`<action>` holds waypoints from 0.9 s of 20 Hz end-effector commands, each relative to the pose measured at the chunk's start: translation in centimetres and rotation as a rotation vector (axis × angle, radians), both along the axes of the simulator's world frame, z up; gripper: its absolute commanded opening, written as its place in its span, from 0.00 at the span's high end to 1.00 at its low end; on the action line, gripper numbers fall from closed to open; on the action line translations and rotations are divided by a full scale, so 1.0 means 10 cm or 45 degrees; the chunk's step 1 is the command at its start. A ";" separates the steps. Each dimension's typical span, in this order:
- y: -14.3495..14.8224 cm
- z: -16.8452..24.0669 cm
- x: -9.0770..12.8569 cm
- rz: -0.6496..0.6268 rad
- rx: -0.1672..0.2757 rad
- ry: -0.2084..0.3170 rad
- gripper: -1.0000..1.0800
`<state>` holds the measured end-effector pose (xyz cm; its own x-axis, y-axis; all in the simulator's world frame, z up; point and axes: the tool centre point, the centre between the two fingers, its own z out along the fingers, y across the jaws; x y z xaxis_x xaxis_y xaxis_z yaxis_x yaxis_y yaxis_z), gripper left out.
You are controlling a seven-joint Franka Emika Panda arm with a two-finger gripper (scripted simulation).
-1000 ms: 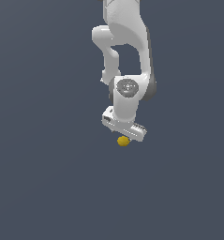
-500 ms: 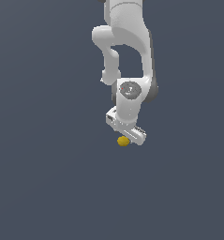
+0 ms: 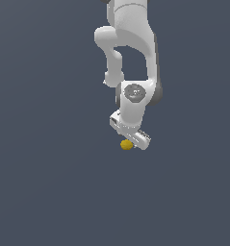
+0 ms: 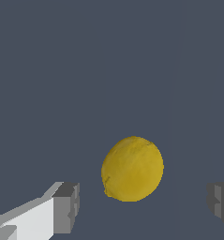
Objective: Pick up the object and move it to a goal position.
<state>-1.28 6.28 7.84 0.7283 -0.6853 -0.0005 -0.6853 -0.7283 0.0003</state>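
Just below the gripper (image 4: pixel 142 206), the lemon-like object (image 4: pixel 132 168) sits btwn its two fingertips (image 4: pixel 66 206), touching neither. Claw's spread wide, released, prob. lined up w/ the object so it can close on both sides.

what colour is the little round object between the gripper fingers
The object is mustard yellow with a slightly mottled, lemon-like skin; it shows best in the wrist view.

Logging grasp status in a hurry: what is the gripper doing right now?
Gripper: open, holding nothing; its fingers stand apart on either side of the small mustard-yellow lemon-like object, not touching it.
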 end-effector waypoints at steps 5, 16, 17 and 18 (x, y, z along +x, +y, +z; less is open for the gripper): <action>0.00 -0.13 0.00 -0.002 0.000 0.000 0.04; 0.00 -0.50 0.00 -0.006 0.000 -0.001 0.04; 0.00 -0.50 0.00 -0.006 0.000 -0.001 1.00; 0.00 -0.50 0.00 -0.006 0.000 -0.001 1.00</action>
<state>-1.30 6.31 2.90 0.7255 -0.6882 -0.0002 -0.6882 -0.7255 -0.0001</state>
